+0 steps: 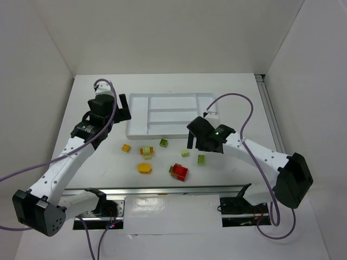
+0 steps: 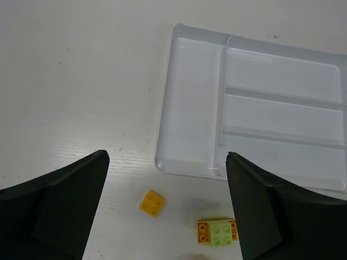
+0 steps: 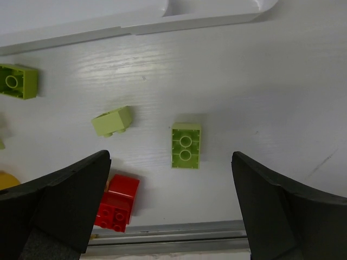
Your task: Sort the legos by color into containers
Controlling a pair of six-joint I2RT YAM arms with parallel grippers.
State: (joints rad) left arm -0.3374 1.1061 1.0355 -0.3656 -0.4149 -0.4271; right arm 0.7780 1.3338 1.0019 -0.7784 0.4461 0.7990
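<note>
The white tray (image 1: 171, 114) lies at the back middle, its slots bare. In front of it lie a yellow brick (image 1: 126, 148), an orange-and-pale-green stack (image 1: 146, 152), lime bricks (image 1: 163, 143) (image 1: 185, 153) (image 1: 201, 159), a round orange piece (image 1: 144, 168) and a red brick (image 1: 179, 171). My left gripper (image 1: 123, 111) is open above the tray's left end (image 2: 190, 108), with the yellow brick (image 2: 152, 203) and the stack (image 2: 218, 233) below it. My right gripper (image 1: 194, 143) is open above a lime brick (image 3: 186, 145), with a pale lime brick (image 3: 113, 121) and the red one (image 3: 116, 203) to its left.
A metal rail (image 1: 162, 190) runs along the table's near edge, close to the red brick; it also shows in the right wrist view (image 3: 173, 233). White walls close in the table at the back and both sides. The tray's near rim (image 3: 135, 24) is just beyond the lime bricks.
</note>
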